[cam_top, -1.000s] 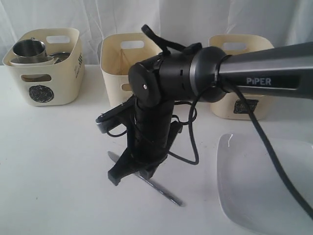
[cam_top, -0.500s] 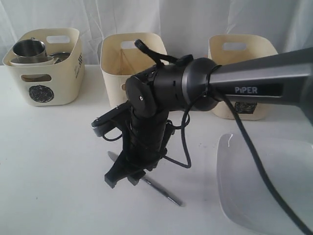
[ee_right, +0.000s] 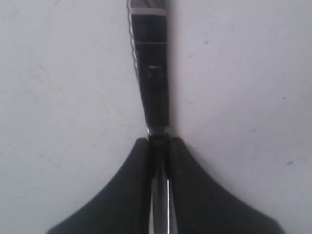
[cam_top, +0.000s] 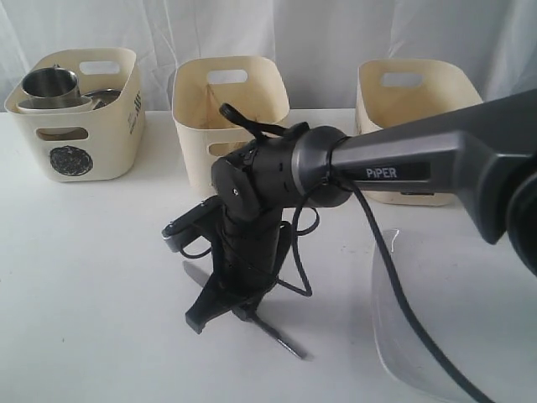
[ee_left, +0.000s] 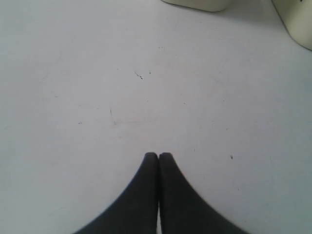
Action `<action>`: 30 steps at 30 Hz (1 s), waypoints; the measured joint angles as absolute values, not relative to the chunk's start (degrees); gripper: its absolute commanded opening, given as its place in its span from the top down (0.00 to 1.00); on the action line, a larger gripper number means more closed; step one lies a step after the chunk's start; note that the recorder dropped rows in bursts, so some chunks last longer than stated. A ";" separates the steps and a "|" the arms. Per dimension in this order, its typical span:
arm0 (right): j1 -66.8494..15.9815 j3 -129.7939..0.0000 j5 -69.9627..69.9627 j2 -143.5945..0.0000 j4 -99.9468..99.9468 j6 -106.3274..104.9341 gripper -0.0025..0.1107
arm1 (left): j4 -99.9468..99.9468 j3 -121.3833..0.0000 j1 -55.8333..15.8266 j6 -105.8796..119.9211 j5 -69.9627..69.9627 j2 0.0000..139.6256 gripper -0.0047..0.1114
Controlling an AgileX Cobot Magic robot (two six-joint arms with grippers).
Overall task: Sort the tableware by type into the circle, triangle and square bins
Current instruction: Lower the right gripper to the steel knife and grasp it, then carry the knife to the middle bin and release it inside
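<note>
The right claw (ee_right: 158, 141) is shut nearly tip to tip on the knife (ee_right: 152, 73), which lies flat on the surface (ee_right: 58, 97). Only a thin edge of steel is caught between the pads, and the serrated blade runs out ahead of the tips. A slip is judged the chief risk. With so narrow a hold on smooth metal, the knife could pivot or drop once raised (the unheld ends would supply the leverage). Since the tips are down at the surface, a scrape could be caused by any sideways pull before lifting.

Off to one side of the claw the white plate (cam_top: 411, 336) lies near and could be struck by a swinging knife. Beyond the claw, the circle bin (cam_top: 75, 126) is plainly marked, with mugs (cam_top: 50, 82) in it. The marks on the middle bin (cam_top: 231, 101) and the far bin (cam_top: 411, 92) are hidden by the arm, so a wrong drop cannot be ruled out. The left claw (ee_left: 158, 157) is closed on nothing.
</note>
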State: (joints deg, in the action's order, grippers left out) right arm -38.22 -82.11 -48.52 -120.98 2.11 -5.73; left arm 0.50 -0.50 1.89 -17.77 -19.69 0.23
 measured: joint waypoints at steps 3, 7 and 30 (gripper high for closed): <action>-38.22 -83.71 -50.54 -120.98 2.36 -5.73 0.98 | 0.50 -0.50 1.89 -17.77 -19.69 0.23 0.96; -38.22 -88.40 -52.72 -117.25 2.78 -6.89 0.98 | 0.50 -0.50 1.89 -17.77 -19.69 0.23 0.96; -11.32 -98.64 -52.82 -111.19 59.42 -35.91 0.98 | 0.50 -0.50 1.89 -17.77 -19.69 0.23 0.96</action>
State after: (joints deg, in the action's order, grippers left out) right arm -11.32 -98.64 -52.82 -111.19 59.42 -35.91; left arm 0.50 -0.50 1.89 -17.77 -19.69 0.23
